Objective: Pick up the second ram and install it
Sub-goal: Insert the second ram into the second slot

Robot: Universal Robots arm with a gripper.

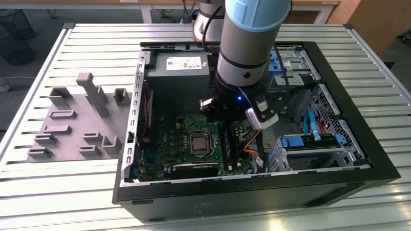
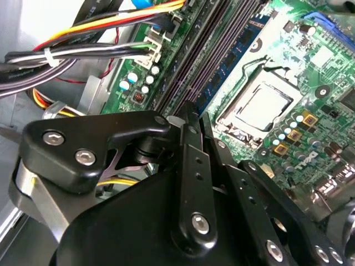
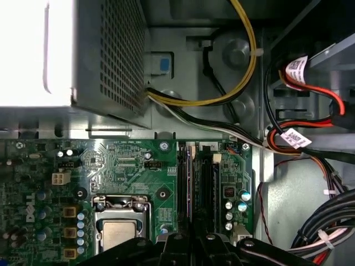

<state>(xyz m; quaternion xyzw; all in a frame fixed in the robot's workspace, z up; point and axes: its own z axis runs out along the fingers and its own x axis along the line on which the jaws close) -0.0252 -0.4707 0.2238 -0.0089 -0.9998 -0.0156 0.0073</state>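
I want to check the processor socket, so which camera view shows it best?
The second wrist view: the processor socket lies open to the camera, its metal lid and frame clear. In the first wrist view the end effector cuts off its lower part. The exterior view shows it as a small square on the motherboard, beside the arm.

One arm [image 1: 247, 48], one open computer case [image 1: 359, 166], one motherboard [image 1: 186, 130], one processor socket [image 3: 119, 221], one grey fixture rack [image 1: 77, 120].

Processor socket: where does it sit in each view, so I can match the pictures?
Exterior view: the processor socket sits mid-way across the green motherboard.
Second wrist view: the socket lies close beside the slots.
First wrist view: the socket lies a patch of board away from the slots.
Shared landmark: the long black memory slots.
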